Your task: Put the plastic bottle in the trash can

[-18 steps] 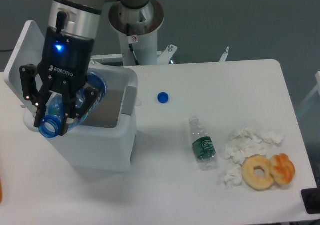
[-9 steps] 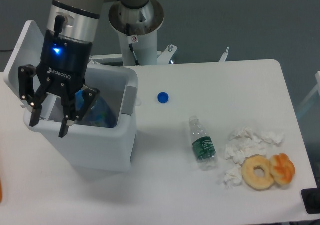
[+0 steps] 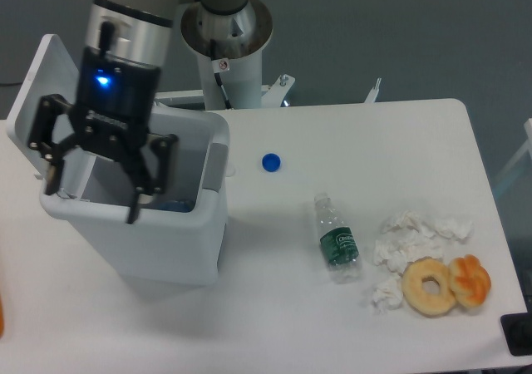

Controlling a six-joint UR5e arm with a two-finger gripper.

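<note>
White table (image 3: 374, 133) fills most of frame. Small blue cap (image 3: 270, 163) near centre. Clear bottle with green label (image 3: 336, 239) lying lower centre-right. Crumpled tissues (image 3: 409, 245) beside it; doughnut (image 3: 429, 286) and orange pastry (image 3: 470, 280) touching, lower right.

plastic bottle (image 3: 170, 205) inside trash can (image 3: 170, 245)

The trash can (image 3: 166, 245) is coloured white, with a sliver of blue from the plastic bottle (image 3: 173, 205) seen inside. The gripper (image 3: 93, 193) is black beneath a silver wrist, lit by a blue light. A blue cap (image 3: 270, 163), a green-labelled clear bottle (image 3: 337, 239), white tissues (image 3: 407, 239) and a golden-brown doughnut and an orange pastry are set on the white table (image 3: 374, 133)
</note>
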